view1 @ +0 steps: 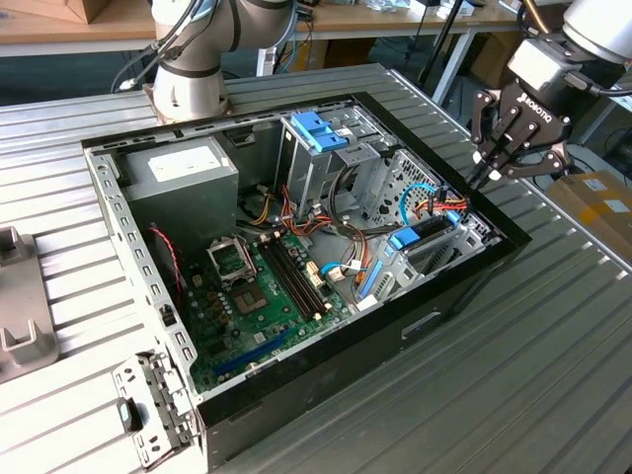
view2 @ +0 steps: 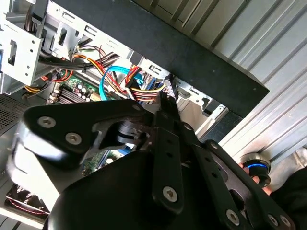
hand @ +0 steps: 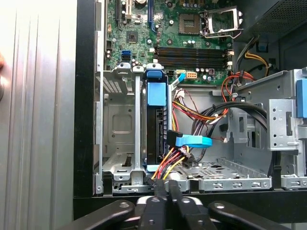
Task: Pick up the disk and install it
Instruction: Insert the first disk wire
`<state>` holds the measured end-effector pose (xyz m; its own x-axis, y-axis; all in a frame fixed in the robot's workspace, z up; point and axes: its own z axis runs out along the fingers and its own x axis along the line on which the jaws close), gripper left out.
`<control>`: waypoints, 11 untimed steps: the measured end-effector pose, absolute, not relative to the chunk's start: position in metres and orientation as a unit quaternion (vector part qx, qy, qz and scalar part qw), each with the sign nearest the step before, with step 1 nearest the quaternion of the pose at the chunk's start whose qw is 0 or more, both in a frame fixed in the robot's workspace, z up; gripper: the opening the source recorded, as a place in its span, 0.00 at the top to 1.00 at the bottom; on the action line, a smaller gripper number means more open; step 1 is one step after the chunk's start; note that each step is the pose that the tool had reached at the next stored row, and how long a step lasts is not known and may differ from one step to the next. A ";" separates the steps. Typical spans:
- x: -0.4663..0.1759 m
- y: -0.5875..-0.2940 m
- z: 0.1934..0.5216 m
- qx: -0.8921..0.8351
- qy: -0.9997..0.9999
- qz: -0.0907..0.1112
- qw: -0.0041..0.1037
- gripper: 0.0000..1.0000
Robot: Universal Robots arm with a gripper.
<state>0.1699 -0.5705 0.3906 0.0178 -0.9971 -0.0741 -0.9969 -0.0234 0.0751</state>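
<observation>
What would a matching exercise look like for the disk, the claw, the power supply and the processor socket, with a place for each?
Things:
1. disk
2. claw
3. power supply
4. processor socket

Places:
A. on the green board
B. in the case corner nearest the arm's base
C. standing in the drive bay
D. above the case's black rim

Pairs: 1-C, 2-D, 3-B, 4-A

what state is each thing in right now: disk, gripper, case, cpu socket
disk: seated on edge in the drive cage, cables loose beside it
gripper: shut, holding nothing, above the case edge near the disk
computer case: lying flat, side panel off
cpu socket: empty, retention frame lifted
</observation>
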 end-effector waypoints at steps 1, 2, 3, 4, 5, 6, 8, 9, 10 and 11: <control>0.170 -0.571 0.391 0.713 -0.699 -0.053 0.001 0.83; 0.170 -0.571 0.391 0.713 -0.699 -0.053 0.001 0.76; 0.170 -0.571 0.391 0.713 -0.699 -0.053 0.001 0.71; 0.170 -0.571 0.391 0.713 -0.699 -0.053 0.001 0.64; 0.170 -0.571 0.391 0.713 -0.699 -0.053 0.001 0.58; 0.170 -0.571 0.391 0.713 -0.699 -0.053 0.001 0.52; 0.170 -0.571 0.391 0.713 -0.699 -0.053 0.001 0.46; 0.170 -0.571 0.391 0.713 -0.699 -0.053 0.001 0.46; 0.170 -0.571 0.391 0.713 -0.699 -0.053 0.001 0.46; 0.170 -0.571 0.391 0.715 -0.697 -0.053 0.001 0.46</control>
<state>0.1700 -0.5706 0.3906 0.0234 -0.9970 -0.0740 -0.9968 -0.0290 0.0751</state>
